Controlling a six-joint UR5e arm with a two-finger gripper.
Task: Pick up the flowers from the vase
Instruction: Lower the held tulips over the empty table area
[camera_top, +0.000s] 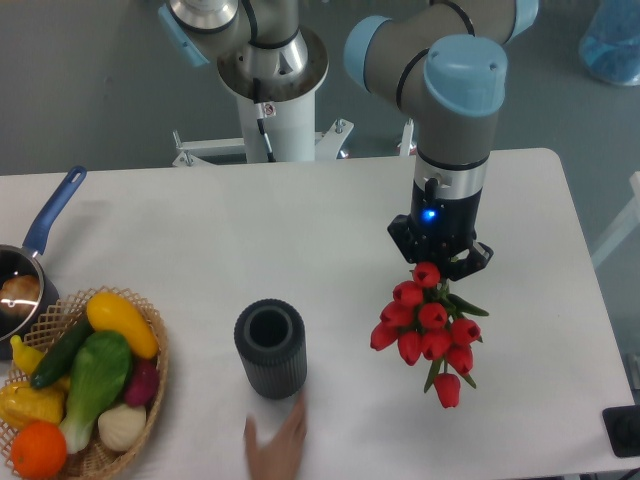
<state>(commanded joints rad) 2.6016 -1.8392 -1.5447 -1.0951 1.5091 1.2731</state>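
Camera view, fixed and looking down on the white table (200, 230): I see my gripper (439, 262) pointing down over the table's right half, a blue light lit on its body. Its two dark fingers (404, 248) are closed in on the flowers (426, 328), clamping the bunch at its upper end. The red tulip heads cluster directly under the tool and trail toward 5 o'clock, with green leaves showing at the right side and one bloom (448, 390) lowest of all. I cannot tell whether the bunch touches the tabletop or hangs above it.

The vase (270, 349) stands upright at 8 o'clock from the gripper, well apart from the flowers. Its mouth is open and dark, and its ribbed wall is dark grey. No stem is in it.

A human hand (279, 444) reaches in from the bottom edge, at 6 o'clock from the vase and just beside its base; contact cannot be confirmed, as the hand is blurred.

At the table's lower left corner sits a wicker basket (156, 374) holding vegetables and fruit. At 11 o'clock from the basket, a saucepan with a blue handle (53, 210) lies at the left edge.

The arm's white mounting column (278, 115) stands behind the table's far edge.
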